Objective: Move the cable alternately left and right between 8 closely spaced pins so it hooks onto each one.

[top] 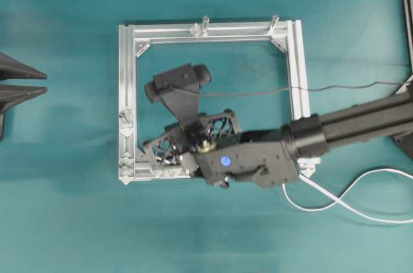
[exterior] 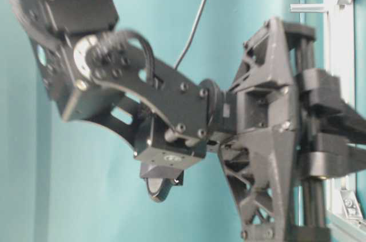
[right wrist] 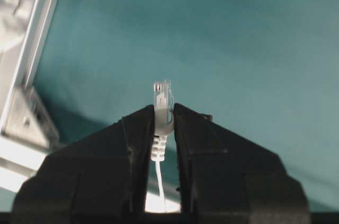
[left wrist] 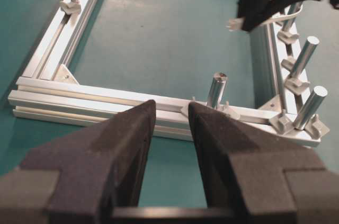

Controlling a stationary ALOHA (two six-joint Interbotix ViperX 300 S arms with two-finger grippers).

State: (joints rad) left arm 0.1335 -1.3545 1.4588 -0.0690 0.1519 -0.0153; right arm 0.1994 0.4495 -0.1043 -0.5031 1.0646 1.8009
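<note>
My right gripper (right wrist: pixel 164 108) is shut on the cable's small clear-white plug (right wrist: pixel 163 94), whose tip sticks out past the fingertips. The white cable (top: pixel 352 199) trails off the frame's lower right corner in loose loops on the mat. From above, that gripper (top: pixel 150 148) hovers over the lower left part of the silver frame (top: pixel 213 31) and hides most of the near rail. In the left wrist view the plug (left wrist: pixel 235 23) pokes out above a rail carrying a row of pins (left wrist: pixel 303 60). My left gripper (left wrist: pixel 172 108) is open and empty, outside the frame's left rail (top: pixel 45 82).
Two taller grey posts (top: pixel 205 22) (top: pixel 274 21) stand on the far rail. A thin black wire (top: pixel 348 86) crosses the right rail toward the arm. The right arm (exterior: pixel 171 110) fills the table-level view. Teal mat (top: pixel 213 234) surrounds the frame.
</note>
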